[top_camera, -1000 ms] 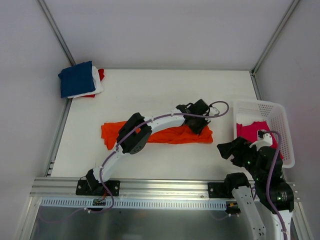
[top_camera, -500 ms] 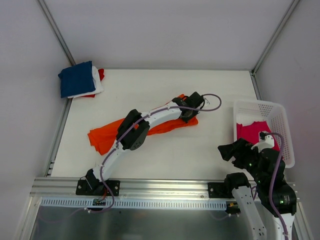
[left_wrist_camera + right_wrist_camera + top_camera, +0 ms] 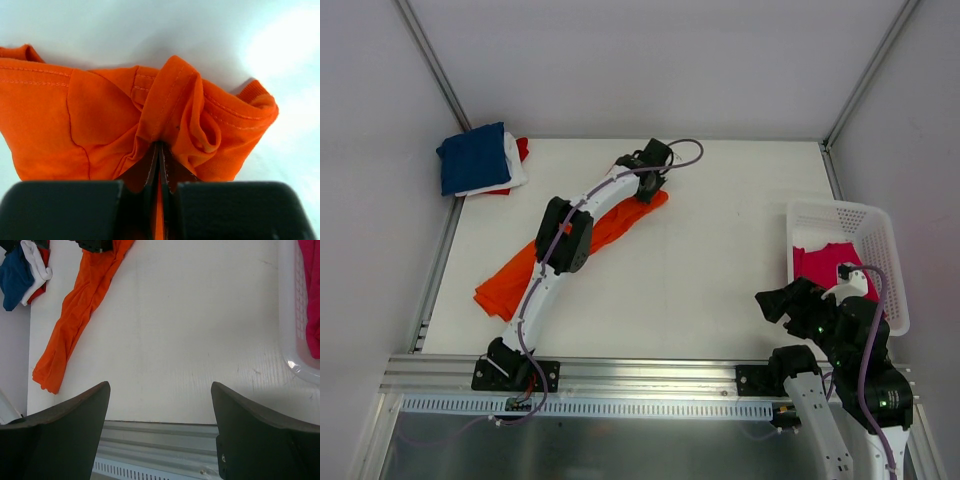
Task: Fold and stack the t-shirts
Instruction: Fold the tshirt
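Note:
The orange t-shirt (image 3: 605,232) lies stretched in a long diagonal band from the far middle of the table to the near left. My left gripper (image 3: 645,185) is shut on its far end; in the left wrist view the jaws pinch bunched orange cloth (image 3: 165,120). The shirt also shows in the right wrist view (image 3: 80,315). A folded stack with a navy t-shirt (image 3: 472,157) on top of white (image 3: 515,168) and red (image 3: 523,148) sits at the far left corner. A magenta t-shirt (image 3: 825,262) lies in the basket. My right gripper (image 3: 775,298) is open and empty near the front right.
The white lattice basket (image 3: 875,225) stands at the right edge of the table. A metal rail (image 3: 640,372) runs along the near edge. Grey walls enclose the table at the back and sides.
My left gripper has dragged the orange shirt's end from the middle right towards the far left. The shirt has swung from a horizontal band into a diagonal. The right arm is unmoved.

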`<act>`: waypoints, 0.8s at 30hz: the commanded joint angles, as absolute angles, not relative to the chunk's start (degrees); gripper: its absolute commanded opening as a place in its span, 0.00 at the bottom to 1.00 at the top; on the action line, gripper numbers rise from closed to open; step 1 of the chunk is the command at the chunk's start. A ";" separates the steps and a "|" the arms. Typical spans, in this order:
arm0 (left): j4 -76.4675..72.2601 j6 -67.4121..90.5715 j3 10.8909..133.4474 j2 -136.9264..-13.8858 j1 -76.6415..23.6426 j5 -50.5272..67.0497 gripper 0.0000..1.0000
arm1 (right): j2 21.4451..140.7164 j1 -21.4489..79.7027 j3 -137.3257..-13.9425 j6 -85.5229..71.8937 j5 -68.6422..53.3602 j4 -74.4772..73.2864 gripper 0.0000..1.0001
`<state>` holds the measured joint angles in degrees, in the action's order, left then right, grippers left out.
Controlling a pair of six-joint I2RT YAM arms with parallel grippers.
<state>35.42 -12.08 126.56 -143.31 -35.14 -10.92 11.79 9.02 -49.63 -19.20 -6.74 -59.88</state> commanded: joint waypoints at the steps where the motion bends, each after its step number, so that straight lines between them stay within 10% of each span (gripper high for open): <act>1: 39.55 -14.32 130.42 -146.15 -31.39 -9.84 0.00 | 12.83 9.40 -50.63 -18.72 -7.21 -59.59 0.86; 24: 33.40 1.93 151.43 -145.12 -7.21 13.61 0.00 | 13.27 9.32 -46.32 -18.19 -9.49 -57.66 0.87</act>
<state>35.75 -2.09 148.05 -148.99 -6.39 5.13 12.62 9.02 -46.28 -18.35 -8.05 -59.11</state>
